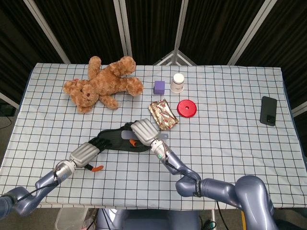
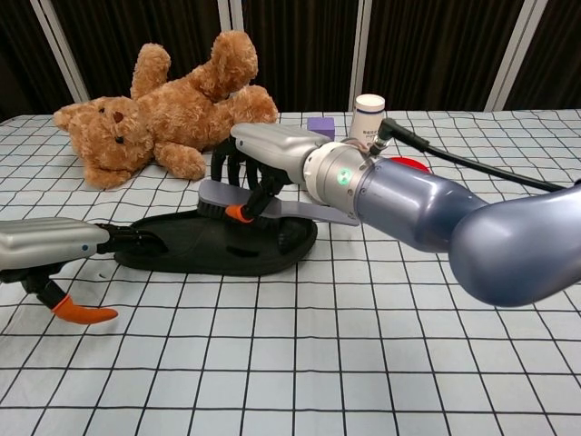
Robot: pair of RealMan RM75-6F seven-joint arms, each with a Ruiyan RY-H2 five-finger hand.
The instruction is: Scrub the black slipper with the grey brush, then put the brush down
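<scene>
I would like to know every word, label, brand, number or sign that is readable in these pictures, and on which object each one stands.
No text can be read in either view.
Snack packet: red printing, too small and blurred to read.
White cup: no legible label.
Phone: plain dark back, nothing readable.
Right hand: only a green light at its wrist, no letters.

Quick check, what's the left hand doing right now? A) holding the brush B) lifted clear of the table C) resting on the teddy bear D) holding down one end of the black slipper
D: the left hand has its fingers on the end of the black slipper, while the right hand grips the grey brush above it.
</scene>
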